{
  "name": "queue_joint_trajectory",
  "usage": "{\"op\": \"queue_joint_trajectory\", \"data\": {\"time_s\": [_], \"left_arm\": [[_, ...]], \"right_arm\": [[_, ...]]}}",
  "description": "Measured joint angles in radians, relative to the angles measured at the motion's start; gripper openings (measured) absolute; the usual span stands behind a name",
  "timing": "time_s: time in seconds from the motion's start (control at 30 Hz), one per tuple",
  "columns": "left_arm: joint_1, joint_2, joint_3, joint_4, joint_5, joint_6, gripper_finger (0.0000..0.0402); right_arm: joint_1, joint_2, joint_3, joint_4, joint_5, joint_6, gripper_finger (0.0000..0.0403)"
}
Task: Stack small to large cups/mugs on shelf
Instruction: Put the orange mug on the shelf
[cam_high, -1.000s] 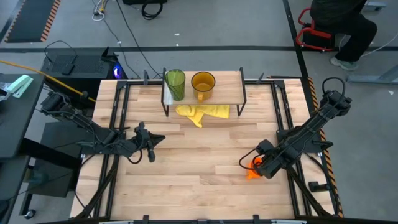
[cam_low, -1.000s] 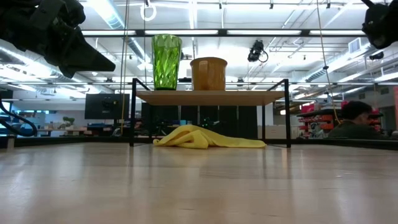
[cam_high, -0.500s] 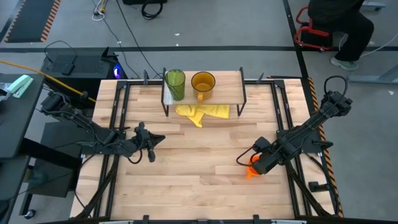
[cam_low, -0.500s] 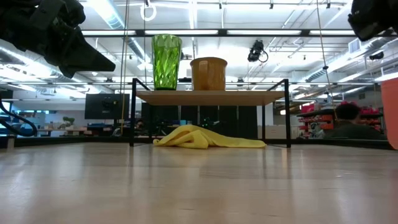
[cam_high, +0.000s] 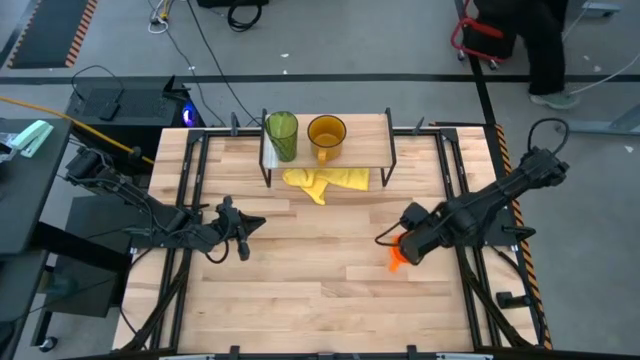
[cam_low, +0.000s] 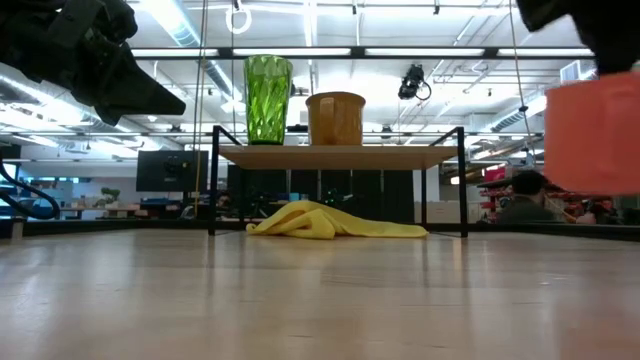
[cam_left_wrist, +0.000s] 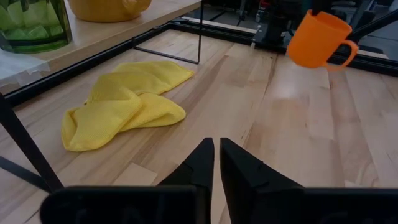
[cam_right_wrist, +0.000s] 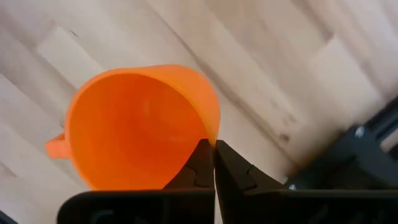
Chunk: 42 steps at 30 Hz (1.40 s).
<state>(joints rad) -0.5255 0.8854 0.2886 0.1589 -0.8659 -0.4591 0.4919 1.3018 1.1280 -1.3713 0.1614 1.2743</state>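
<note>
Right tool (cam_right_wrist: 213, 163) pinches the thin rim of the smooth translucent orange mug (cam_right_wrist: 137, 127), lifted off the table (cam_high: 300, 270).

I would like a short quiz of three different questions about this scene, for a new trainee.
1. True or false: the orange mug stands on the table.
2. Which claw grips the orange mug? A) left claw B) right claw C) neither
3. Fill in: on the shelf stand the green tumbler and the ____ mug.

Key:
1. False. The low view shows it in the air, pinched at its rim.
2. B. The left claw waits shut over the table's left side.
3. amber. The yellow cloth lies under the shelf.
</note>
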Motion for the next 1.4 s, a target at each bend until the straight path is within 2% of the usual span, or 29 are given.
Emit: {"op": "queue_joint_trajectory", "data": {"time_s": [0.23, 0.63, 0.93, 1.17, 1.4], "left_arm": [[0.000, 0.000, 0.000, 0.000, 0.000, 0.000, 0.0024], [0.000, 0.000, 0.000, -0.005, 0.000, 0.000, 0.0036], [0.053, 0.000, 0.000, 0.012, -0.001, 0.068, 0.0024], [0.147, 0.000, 0.001, 0.090, -0.001, 0.195, 0.0031], [0.195, 0.000, 0.001, 0.089, -0.001, 0.217, 0.0034]], "right_arm": [[-0.152, 0.000, 0.138, -0.064, 0.059, -0.222, 0.0000], [-0.553, 0.000, 0.398, -0.080, 0.077, -0.631, 0.0000], [-0.817, 0.014, 0.513, -0.088, -0.020, -0.858, 0.0000], [-0.961, 0.135, 0.621, -0.088, -0.109, -1.026, 0.0000], [-1.022, 0.339, 0.869, -0.187, -0.137, -1.222, 0.0000]]}}
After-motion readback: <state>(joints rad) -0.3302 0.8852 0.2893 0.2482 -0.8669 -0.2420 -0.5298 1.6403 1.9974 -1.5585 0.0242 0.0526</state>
